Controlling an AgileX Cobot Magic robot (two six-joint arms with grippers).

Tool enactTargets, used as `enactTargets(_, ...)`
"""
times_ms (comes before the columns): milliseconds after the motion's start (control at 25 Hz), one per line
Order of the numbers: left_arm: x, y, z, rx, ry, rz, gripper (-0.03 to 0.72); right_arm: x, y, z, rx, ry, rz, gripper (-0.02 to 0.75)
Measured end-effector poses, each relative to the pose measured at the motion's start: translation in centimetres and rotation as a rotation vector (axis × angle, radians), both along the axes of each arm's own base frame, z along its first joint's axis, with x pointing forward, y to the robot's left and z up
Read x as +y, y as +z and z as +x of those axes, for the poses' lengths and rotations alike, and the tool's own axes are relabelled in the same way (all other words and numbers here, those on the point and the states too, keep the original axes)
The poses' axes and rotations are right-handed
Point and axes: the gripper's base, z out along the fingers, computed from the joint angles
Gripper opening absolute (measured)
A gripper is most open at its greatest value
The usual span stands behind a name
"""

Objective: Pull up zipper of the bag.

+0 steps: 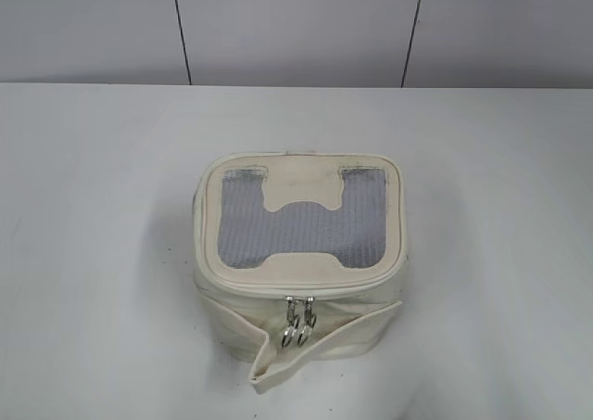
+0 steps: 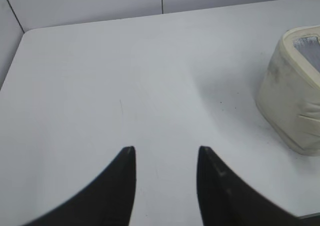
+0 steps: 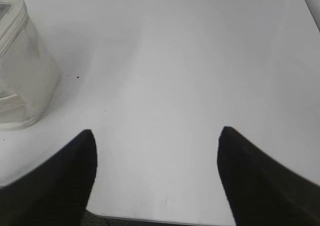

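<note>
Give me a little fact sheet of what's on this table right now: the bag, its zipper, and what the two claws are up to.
bag: small cream box shape, upright at mid-table, grey mesh window in the lid
zipper: two silver ring pulls side by side at the near front edge
strap: loose, lying along the bag's front
left gripper: open, empty, over bare table left of the bag
right gripper: open wider, empty, over bare table right of the bag
contact: neither gripper touches the bag
table: white

I see the cream bag [image 1: 298, 262] upright mid-table [image 1: 93, 253], mesh-windowed lid on top, zipper [image 1: 296, 288] track round its rim, two silver pulls [image 1: 298, 325] hanging together at the front, loose strap [image 1: 320, 346] slanting beneath them.
</note>
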Motion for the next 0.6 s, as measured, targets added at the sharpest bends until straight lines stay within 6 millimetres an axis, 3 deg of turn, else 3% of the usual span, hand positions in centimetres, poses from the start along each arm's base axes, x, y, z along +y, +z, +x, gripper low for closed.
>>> enactTargets(600,-0.13,0.0,0.0,0.0,-0.009,-0.013,0.301,0.03,0.01,0.04,-0.004,0.002,0.003,0.585)
